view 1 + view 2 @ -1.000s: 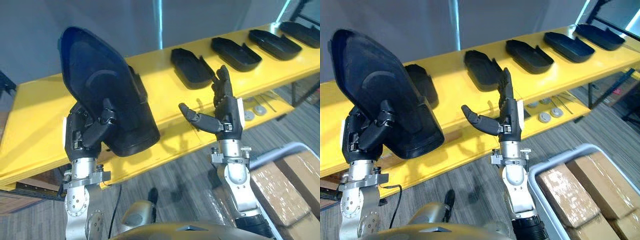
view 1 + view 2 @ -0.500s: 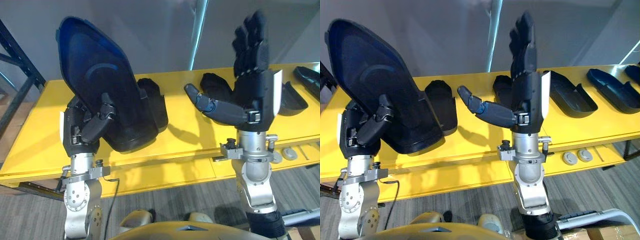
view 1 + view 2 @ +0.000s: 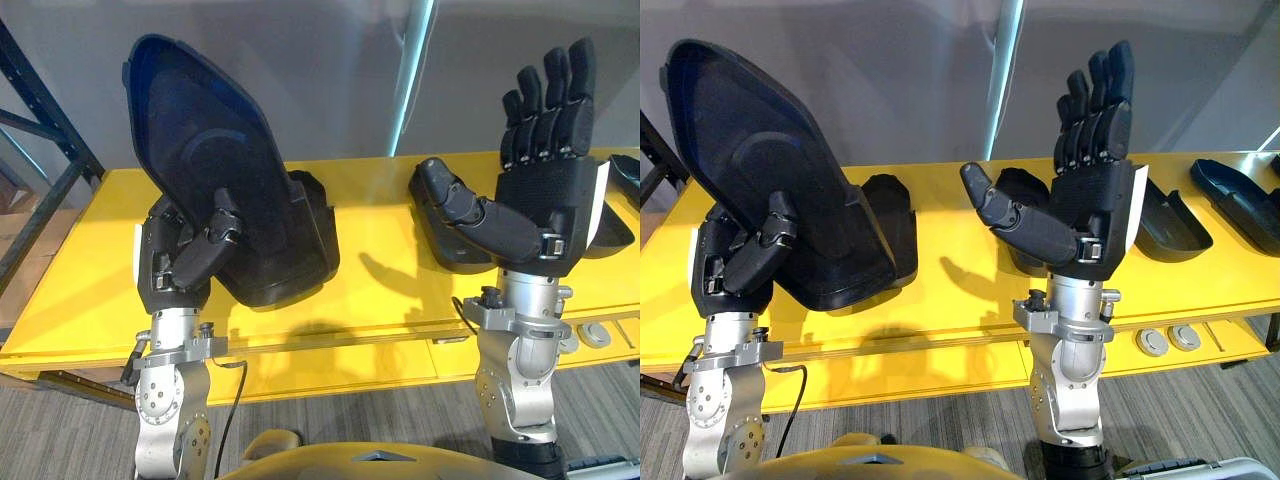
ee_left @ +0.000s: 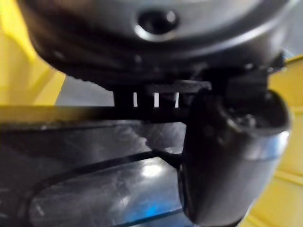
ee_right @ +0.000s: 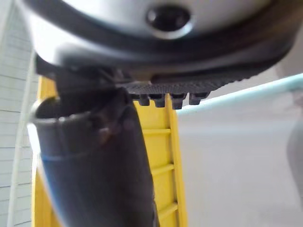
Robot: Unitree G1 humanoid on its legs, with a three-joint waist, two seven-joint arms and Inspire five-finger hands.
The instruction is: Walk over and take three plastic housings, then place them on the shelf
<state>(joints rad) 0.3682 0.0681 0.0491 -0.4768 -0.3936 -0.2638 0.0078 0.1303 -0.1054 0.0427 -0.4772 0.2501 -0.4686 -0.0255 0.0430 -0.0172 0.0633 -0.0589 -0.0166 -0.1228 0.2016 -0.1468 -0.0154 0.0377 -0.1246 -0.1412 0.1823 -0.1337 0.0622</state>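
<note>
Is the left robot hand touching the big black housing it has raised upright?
Touching. In the left eye view the left robot hand clamps the housing, thumb pressed across its face.

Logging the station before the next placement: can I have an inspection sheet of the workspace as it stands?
Surface: yellow shelf, with a lower ledge along its front.
Job's things: held housing, black, raised on end in the left robot hand; second housing lying on the shelf behind it; third housing partly hidden behind the right robot hand; fourth housing and fifth housing lying further right.
Clutter: round metal discs on the ledge.
Robot hands: left robot hand curled round the held housing; right robot hand open, raised, empty.
Cables: nothing seen on the shelf.
Surroundings: grey wall, dark rack frame at left, grey floor.
</note>
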